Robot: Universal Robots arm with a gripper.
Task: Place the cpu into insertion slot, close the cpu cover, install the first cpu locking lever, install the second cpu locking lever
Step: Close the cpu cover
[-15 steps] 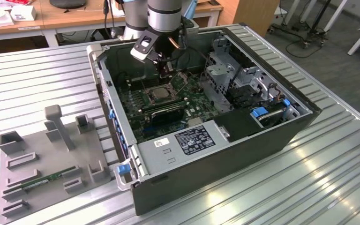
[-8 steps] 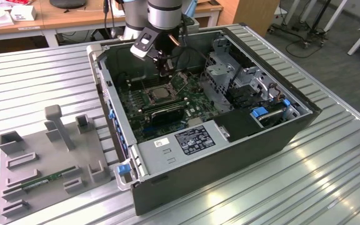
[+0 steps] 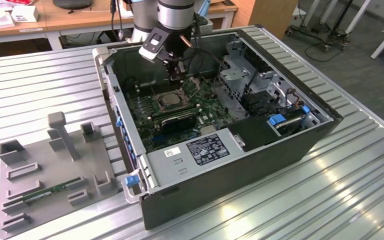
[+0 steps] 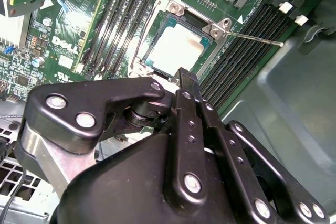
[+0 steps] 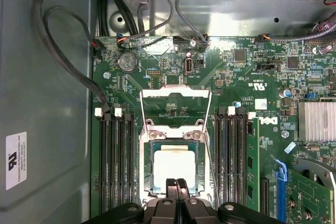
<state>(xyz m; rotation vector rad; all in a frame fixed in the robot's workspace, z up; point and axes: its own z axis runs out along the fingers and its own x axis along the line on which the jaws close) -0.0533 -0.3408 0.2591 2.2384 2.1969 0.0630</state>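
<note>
Your gripper (image 5: 177, 183) looks matt black, with bright metal screw heads. Just ahead of it, the cpu (image 5: 175, 166) has a dull, smooth silver metal top. Beyond that, the cpu cover (image 5: 176, 93) is thin, shiny metal. The counter (image 3: 325, 190) is ribbed, glossy metal.

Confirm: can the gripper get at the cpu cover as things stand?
Likely yes. The gripper hovers by the cpu, the cpu cover stands open right beyond it, and nothing visible lies between them.
</note>
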